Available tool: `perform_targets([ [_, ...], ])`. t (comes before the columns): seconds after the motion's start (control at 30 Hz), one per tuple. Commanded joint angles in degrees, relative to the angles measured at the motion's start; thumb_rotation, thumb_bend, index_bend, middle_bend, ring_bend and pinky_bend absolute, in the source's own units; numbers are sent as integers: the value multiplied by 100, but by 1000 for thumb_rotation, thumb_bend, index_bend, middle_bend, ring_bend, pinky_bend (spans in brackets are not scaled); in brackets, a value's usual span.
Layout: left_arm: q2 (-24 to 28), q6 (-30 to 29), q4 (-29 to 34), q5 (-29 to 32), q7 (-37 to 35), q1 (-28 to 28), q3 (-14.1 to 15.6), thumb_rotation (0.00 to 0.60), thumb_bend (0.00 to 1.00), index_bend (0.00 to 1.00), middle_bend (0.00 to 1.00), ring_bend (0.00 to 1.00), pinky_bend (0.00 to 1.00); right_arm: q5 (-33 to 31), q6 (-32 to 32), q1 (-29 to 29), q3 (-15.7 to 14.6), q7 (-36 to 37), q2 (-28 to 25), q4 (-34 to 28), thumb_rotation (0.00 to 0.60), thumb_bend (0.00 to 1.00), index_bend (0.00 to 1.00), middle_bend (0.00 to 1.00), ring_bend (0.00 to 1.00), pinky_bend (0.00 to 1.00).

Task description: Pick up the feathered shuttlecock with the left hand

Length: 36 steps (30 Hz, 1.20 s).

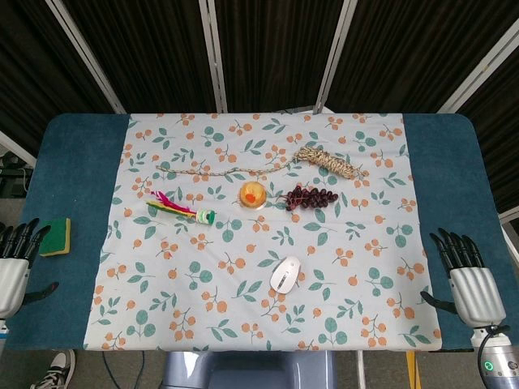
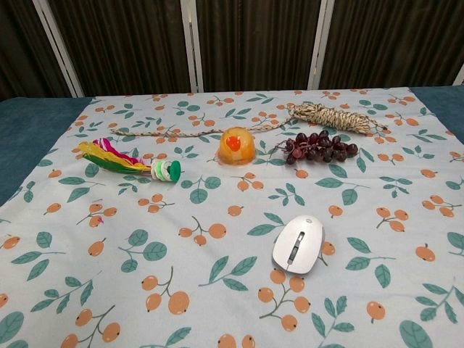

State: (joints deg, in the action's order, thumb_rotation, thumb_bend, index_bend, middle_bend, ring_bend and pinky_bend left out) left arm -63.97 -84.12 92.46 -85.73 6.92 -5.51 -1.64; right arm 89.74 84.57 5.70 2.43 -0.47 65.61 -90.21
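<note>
A blue table [image 1: 77, 162] carries a floral cloth [image 1: 268, 324] printed with oranges and leaves, covering most of its top. No containers are on it — everything but a sponge lies loose on the cloth. Along the far side runs a coil of straw rope [image 1: 328, 160] with a long tail trailing left. Nearer the middle lie a bunch of dark grapes [image 1: 310, 197] and, just beside it on the left, a round orange dome [image 1: 253, 194]. A white computer mouse [image 1: 285, 274] sits closer to the near edge. The feathered shuttlecock [image 1: 180, 209] lies on its side on the left part of the cloth, bright feathers pointing left, green base pointing right. The left hand [image 1: 16, 259] hovers above the table's left edge, fingers apart and holding nothing — well apart from the shuttlecock, with a yellow-green sponge [image 1: 56, 236] just beside it. The right hand [image 1: 466, 275] hovers above the right edge, likewise spread and empty.
</note>
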Motion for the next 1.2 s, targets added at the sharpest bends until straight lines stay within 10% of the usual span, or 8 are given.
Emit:
perform_targets([
  [0.03, 3, 0, 4, 6, -10, -1, -4, 600, 40, 81, 0, 0, 0, -8, 10, 1, -2, -12, -15, -16, 600, 8, 0, 0, 0, 0],
  [1.2, 153, 800, 399, 510, 229, -514, -300, 600, 158, 198, 0, 0, 0, -165, -94, -20, -12, -29, -67, -213, 600, 21, 0, 0, 0, 0],
])
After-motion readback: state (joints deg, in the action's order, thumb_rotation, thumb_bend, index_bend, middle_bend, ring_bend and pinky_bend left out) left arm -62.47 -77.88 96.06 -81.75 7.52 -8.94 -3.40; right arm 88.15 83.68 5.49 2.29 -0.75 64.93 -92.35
